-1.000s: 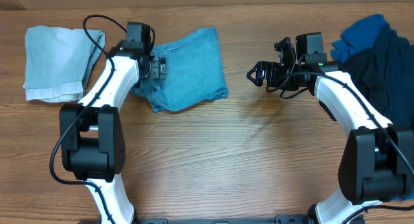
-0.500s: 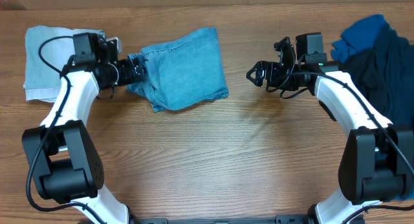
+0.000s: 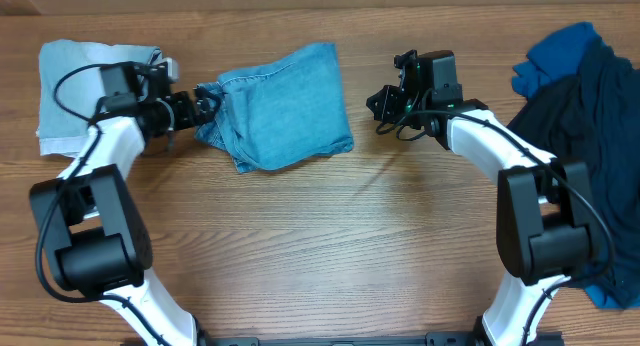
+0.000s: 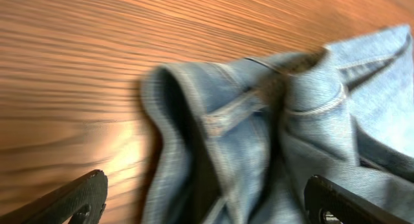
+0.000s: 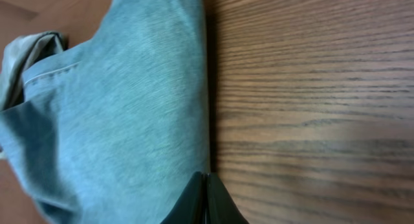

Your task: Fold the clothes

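Note:
The folded light-blue jeans [image 3: 285, 106] lie at the middle back of the table. My left gripper [image 3: 205, 108] is open at their bunched left edge. In the left wrist view the rumpled waistband folds [image 4: 259, 140] lie between and ahead of the spread fingertips [image 4: 77, 198], with the gripper [image 4: 207, 208] holding nothing. My right gripper [image 3: 378, 101] is shut and empty, just off the jeans' right edge. In the right wrist view the gripper's [image 5: 206, 201] closed tips point along the edge of the denim [image 5: 116, 120].
A paler folded denim piece [image 3: 85, 96] lies at the far left, behind the left arm. A heap of royal-blue [image 3: 560, 51] and dark navy or black garments [image 3: 590, 116] fills the right edge. Bare wood table [image 3: 380, 246] stretches in front.
The left arm swung out to the left, leaving its open gripper at the jeans' left edge. The right arm moved left toward the jeans and its jaws closed.

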`<state>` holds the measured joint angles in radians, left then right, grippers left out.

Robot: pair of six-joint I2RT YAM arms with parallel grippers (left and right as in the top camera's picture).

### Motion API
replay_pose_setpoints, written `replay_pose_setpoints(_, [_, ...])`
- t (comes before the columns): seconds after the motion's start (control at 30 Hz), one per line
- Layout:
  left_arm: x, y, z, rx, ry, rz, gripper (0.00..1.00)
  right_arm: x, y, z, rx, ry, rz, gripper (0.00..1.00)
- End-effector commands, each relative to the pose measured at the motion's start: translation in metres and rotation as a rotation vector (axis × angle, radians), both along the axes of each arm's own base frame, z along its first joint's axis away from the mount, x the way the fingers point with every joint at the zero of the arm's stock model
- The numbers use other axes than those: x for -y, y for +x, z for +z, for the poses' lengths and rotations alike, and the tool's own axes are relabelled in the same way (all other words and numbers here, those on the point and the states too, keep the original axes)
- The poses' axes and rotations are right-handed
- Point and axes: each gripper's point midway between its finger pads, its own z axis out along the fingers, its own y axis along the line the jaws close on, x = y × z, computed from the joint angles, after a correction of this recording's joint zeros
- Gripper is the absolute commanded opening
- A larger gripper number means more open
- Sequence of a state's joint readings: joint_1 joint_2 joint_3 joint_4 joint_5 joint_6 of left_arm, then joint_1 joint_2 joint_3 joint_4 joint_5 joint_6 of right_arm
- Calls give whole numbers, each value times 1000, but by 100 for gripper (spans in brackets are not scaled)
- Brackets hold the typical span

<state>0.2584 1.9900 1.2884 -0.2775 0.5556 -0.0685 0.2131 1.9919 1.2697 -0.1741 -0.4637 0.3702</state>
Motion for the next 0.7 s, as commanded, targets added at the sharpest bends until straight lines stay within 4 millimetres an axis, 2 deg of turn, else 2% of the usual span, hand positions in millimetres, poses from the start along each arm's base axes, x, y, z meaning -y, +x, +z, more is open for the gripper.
replay_pose_setpoints(0.0, [-16, -3, 0, 5, -32, 24, 100, -14, 13, -5, -10, 32, -14, 4])
replay_pose_setpoints(0.07, [-16, -2, 0, 9, -28, 21, 100, -21, 23, -7, -20, 60, -10, 4])
replay_pose_setpoints(0.17, [-13, 1, -2, 13, -47, 20, 100, -24, 33, 5, 13, 76, -8, 4])
replay_pose_setpoints(0.33, [9, 7, -22, 36, -203, -60, 100, -22, 29, 1, -15, 68, -9, 4])
replay_pose_setpoints(0.53, [38, 0, 1, 128, -375, -231, 100, -21, 24, -3, -41, 59, -8, 4])
replay_pose_setpoints(0.67, [40, -6, 13, 170, -435, -285, 100, -21, 22, -5, -55, 56, -8, 4])
